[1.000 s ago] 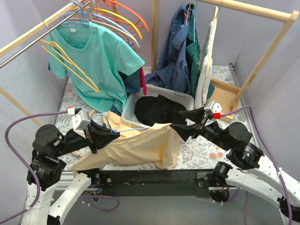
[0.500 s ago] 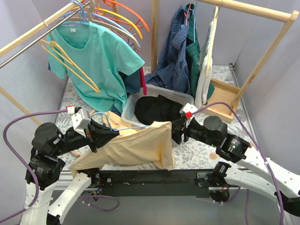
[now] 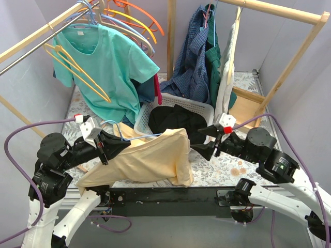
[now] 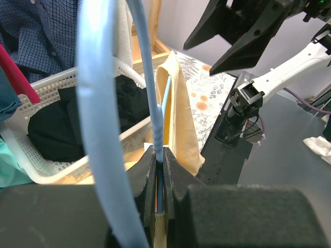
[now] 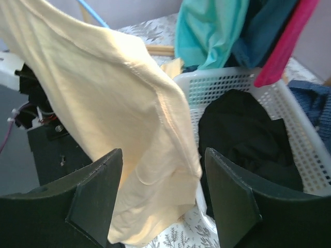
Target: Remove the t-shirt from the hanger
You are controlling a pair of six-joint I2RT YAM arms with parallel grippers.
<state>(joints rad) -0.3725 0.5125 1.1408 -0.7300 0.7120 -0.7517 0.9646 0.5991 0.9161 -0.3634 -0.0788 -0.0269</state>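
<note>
In the top view, the left gripper [image 3: 111,144] sits at centre-left of the frame with its jaws pressed together on the light blue hanger [image 3: 135,138]. The left wrist view shows this close up: the left gripper [image 4: 160,173] pinches the thin blue wire of the hanger [image 4: 150,77] between its two dark fingers, and the wire rises toward the top of the frame.

The pale yellow t-shirt [image 3: 150,160] hangs on that hanger. It stretches from the left gripper toward the middle of the frame, and its lower part sags toward the near edge of the table [image 3: 230,166]. From the left wrist, the t-shirt [image 4: 183,124] shows as a narrow fold running away along the wire.

The right gripper [image 3: 202,140] stands spread wide just right of the shirt's right edge and holds nothing. In its own wrist view, the right gripper [image 5: 161,155] has both dark fingers wide apart at the bottom of the frame. The t-shirt [image 5: 103,88] drapes ahead of the gap between them, and contact cannot be made out.

Behind the shirt, a white basket [image 3: 206,108] holds a black garment [image 3: 176,121]. A teal t-shirt [image 3: 108,67] hangs at upper left and a blue plaid shirt [image 3: 194,57] at upper centre.
</note>
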